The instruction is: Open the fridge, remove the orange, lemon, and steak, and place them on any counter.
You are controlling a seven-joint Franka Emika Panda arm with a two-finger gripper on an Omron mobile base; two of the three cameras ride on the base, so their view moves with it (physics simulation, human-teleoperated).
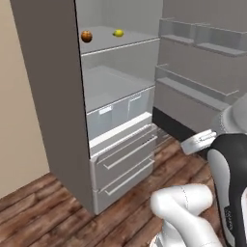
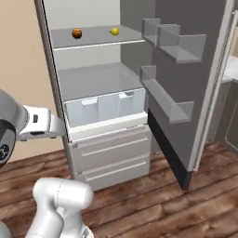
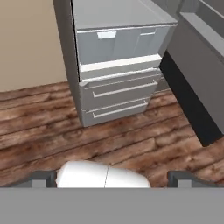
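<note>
The fridge point(image 1: 53, 106) stands open, its door point(image 2: 195, 88) swung out to the right. On its upper shelf the dark-orange round orange point(image 1: 86, 36) point(image 2: 76, 33) lies at the left and the small yellow lemon point(image 1: 118, 33) point(image 2: 114, 31) to its right. The steak is out of view. My gripper point(image 3: 112, 178) is open, its fingertips point(image 3: 43, 177) wide apart with nothing between them. It hangs low in front of the fridge, aimed at the lower drawers point(image 3: 118, 89) and the wooden floor. A strip of white counter point(image 2: 231, 69) shows past the door's edge.
The open door carries several shelf bins point(image 2: 174, 46) that jut into the space right of the fridge opening. A beige wall point(image 1: 19, 120) bounds the fridge's left side. Two clear crisper bins point(image 2: 104, 107) sit above the lower drawers. Wooden floor point(image 3: 131, 140) lies open in front.
</note>
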